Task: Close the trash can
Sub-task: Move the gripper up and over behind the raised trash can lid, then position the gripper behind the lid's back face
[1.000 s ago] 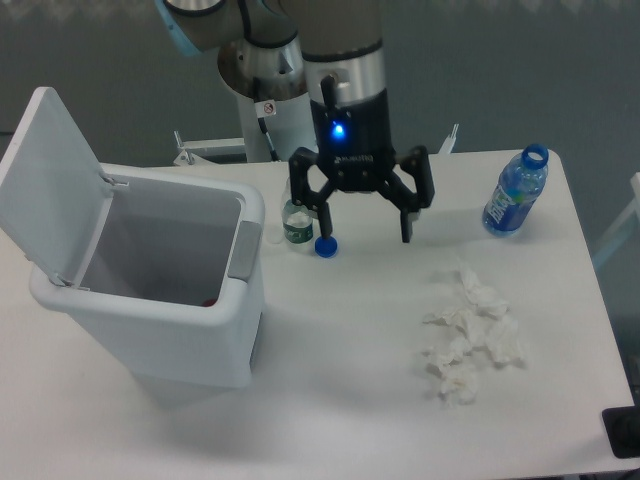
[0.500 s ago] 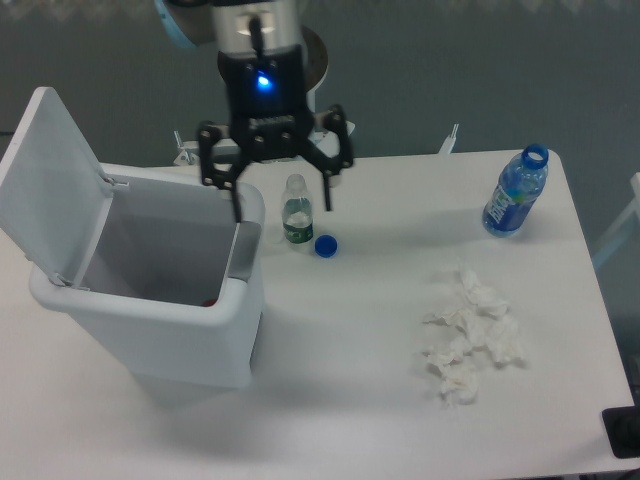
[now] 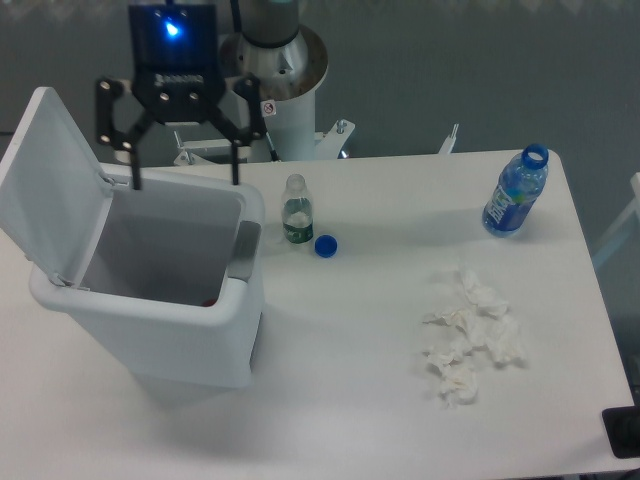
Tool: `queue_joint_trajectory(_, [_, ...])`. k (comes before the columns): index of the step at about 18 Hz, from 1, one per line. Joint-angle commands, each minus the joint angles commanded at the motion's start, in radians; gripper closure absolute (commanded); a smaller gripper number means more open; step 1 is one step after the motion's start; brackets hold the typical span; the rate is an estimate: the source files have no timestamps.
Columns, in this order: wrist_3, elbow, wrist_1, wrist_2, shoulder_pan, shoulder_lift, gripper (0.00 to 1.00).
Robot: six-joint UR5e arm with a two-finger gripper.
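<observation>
The hand (image 3: 185, 180) had swung left from above the small bottle (image 3: 295, 211) to the bin's (image 3: 190, 330) rear rim. It hung released, fingers spread, grasping nothing; the lid (image 3: 45, 180) stood open at 9 o'clock.

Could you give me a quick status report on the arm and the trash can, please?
Gripper open, empty, above the trash can's back rim. Lid up, can not closed. Nothing between gripper and lid.

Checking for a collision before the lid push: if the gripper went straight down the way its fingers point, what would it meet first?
Probably the trash can: the open gripper hangs over its back rim, though depth is unclear.
</observation>
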Motion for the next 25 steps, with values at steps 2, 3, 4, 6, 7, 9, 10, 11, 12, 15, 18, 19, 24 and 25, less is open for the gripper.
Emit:
queue_joint_trajectory(2, [0.000, 0.002, 0.002, -0.020, -0.011, 0.012, 0.00])
queue_joint_trajectory(3, [-0.002, 0.002, 0.002, -0.035, -0.012, 0.020, 0.00])
queue_joint_trajectory(4, [-0.002, 0.003, 0.002, -0.052, -0.017, 0.032, 0.00])
queue_joint_trajectory(6, [0.002, 0.003, 0.002, -0.066, -0.022, 0.044, 0.00])
queue_joint_trajectory(7, [0.005, 0.003, 0.003, -0.083, -0.032, 0.048, 0.00])
queue_joint_trajectory(9, [0.006, 0.003, 0.003, -0.117, -0.043, 0.058, 0.00])
queue_joint_trajectory(10, [0.006, 0.003, 0.003, -0.141, -0.052, 0.064, 0.00])
queue_joint_trajectory(11, [0.006, 0.002, 0.003, -0.167, -0.058, 0.065, 0.00])
queue_joint_trajectory(12, [0.008, -0.002, 0.002, -0.190, -0.067, 0.068, 0.00])
queue_joint_trajectory(15, [0.012, -0.002, 0.005, -0.236, -0.091, 0.069, 0.00])
queue_joint_trajectory(18, [0.015, 0.002, 0.006, -0.299, -0.103, 0.069, 0.00])
queue_joint_trajectory(19, [0.015, -0.002, 0.005, -0.316, -0.106, 0.068, 0.00])
queue_joint_trajectory(24, [0.023, -0.023, 0.006, -0.351, -0.161, 0.063, 0.00])
queue_joint_trajectory(25, [0.034, -0.031, 0.006, -0.353, -0.172, 0.060, 0.00])
